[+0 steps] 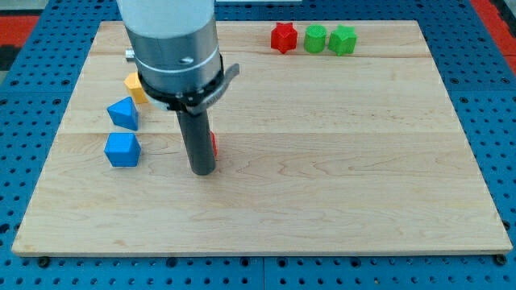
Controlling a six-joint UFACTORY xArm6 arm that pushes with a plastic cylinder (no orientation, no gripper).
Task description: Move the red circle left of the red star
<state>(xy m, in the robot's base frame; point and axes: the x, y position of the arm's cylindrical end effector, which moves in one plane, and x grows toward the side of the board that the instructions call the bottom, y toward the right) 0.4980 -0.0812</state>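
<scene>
My tip [202, 171] sits on the wooden board [339, 177] with no jaws to open or close, and the red circle [214, 143] peeks out as a sliver just behind the rod on the view's right. To the view's left lie two blue blocks [122, 150] [123, 113] and a yellow block [135, 85]. The red star [283, 38] sits well apart at the view's top, beside two green blocks [315, 39] [343, 39].
</scene>
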